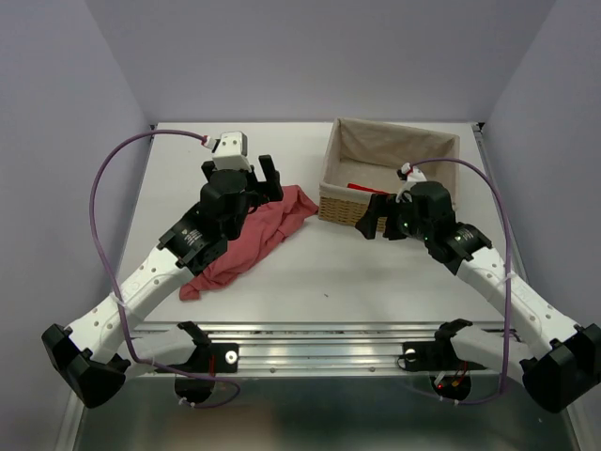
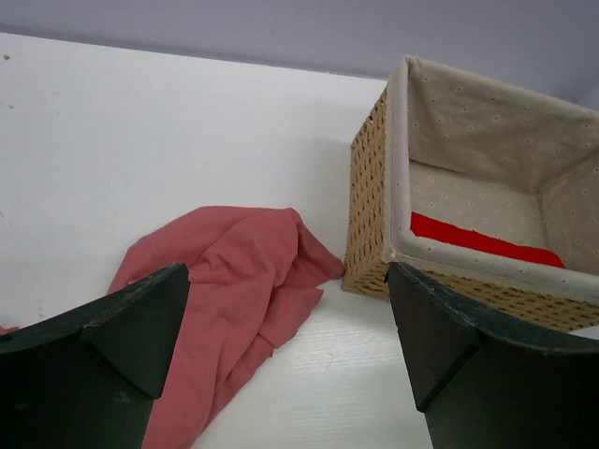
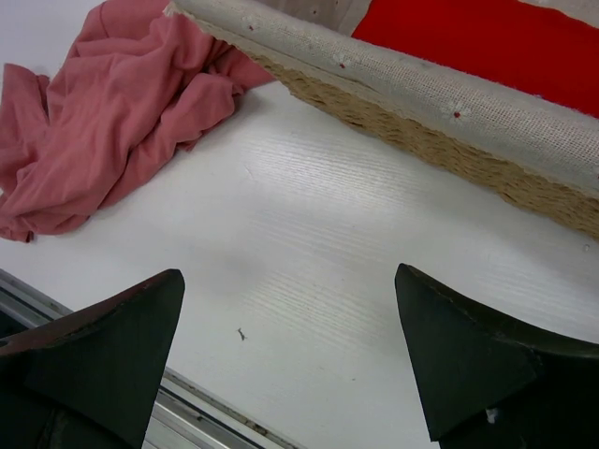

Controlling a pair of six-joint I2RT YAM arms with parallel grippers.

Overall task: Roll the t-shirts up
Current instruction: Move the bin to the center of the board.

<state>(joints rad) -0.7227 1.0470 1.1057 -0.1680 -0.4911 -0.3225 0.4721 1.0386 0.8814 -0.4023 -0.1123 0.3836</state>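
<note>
A salmon-red t-shirt (image 1: 252,237) lies crumpled in a loose heap on the white table (image 1: 376,277), left of the wicker basket (image 1: 326,197). My left gripper (image 1: 263,183) hovers over the heap's far end, open, with nothing between its fingers. In the left wrist view the t-shirt (image 2: 225,281) sits ahead of the left gripper (image 2: 288,276), its corner touching the basket (image 2: 367,206). My right gripper (image 1: 374,218) hangs open and empty just in front of the basket. The right wrist view has the t-shirt (image 3: 112,122) at the upper left, apart from the right gripper (image 3: 289,274).
A bright red cloth (image 1: 362,188) lies inside the cloth-lined basket, also seen as a red cloth (image 2: 477,241) and a red cloth (image 3: 487,37) from the wrists. A metal rail (image 1: 319,343) runs along the near table edge. Purple cables (image 1: 99,188) loop beside each arm.
</note>
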